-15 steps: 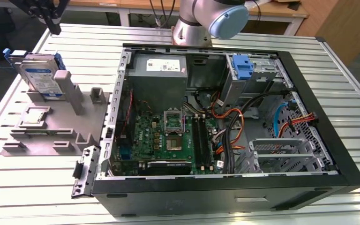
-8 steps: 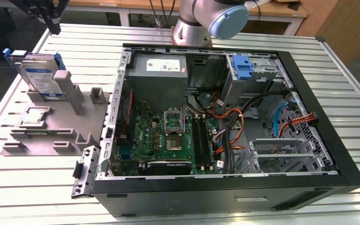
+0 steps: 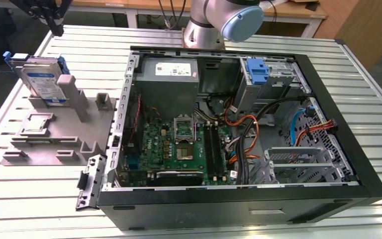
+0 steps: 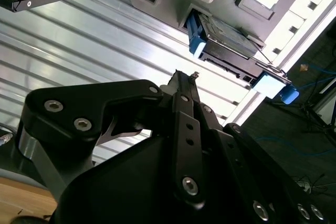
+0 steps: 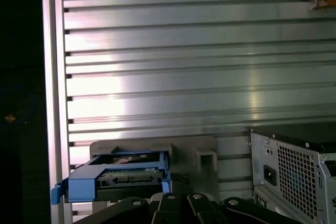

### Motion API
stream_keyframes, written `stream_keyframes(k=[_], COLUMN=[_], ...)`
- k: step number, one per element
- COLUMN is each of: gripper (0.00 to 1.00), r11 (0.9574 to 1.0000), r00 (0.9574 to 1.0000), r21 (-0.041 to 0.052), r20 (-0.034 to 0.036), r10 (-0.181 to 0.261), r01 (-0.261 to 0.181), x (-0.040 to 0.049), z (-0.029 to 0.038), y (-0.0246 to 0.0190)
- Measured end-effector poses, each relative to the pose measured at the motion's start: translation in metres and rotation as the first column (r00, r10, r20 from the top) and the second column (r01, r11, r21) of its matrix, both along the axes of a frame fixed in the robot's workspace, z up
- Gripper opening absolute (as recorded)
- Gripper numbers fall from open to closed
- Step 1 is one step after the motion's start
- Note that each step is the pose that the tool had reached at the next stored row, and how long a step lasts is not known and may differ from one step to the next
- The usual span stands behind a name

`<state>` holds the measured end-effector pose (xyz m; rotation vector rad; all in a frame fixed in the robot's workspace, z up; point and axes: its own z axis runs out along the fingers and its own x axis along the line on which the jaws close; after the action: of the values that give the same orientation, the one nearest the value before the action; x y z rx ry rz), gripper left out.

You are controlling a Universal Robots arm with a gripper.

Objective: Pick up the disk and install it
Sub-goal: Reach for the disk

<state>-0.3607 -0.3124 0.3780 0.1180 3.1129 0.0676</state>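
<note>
Pincer [image 4: 184, 77], pressed together, is held clear of the grey holder [image 3: 51, 149]; the disk [image 3: 43, 82] is stood upright in that holder.

Open air above the disk [image 3: 43, 79], upright in its grey stand [image 3: 51, 148]; a grey post [image 3: 77, 97] flanks it, the computer case [image 3: 350, 149] nearby.

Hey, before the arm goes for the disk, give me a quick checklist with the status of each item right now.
1. Disk seated upright in the gray holder: ok.
2. Hand apart from the disk: ok.
3. Computer case lying open, side panel off: ok.
4. Another blue carrier sits in the drive cage; free slot: cannot tell.
5. Cables out of the drive cage's way: cannot tell.
</note>
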Motion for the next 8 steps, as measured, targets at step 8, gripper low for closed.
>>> stream_keyframes(k=[8], gripper=[0.10], r11=[1.0000], r00=[1.0000], r21=[0.0000], r20=[0.0000], r10=[0.000], r01=[0.000], x=[-0.0024], z=[-0.0002], y=[0.0035])
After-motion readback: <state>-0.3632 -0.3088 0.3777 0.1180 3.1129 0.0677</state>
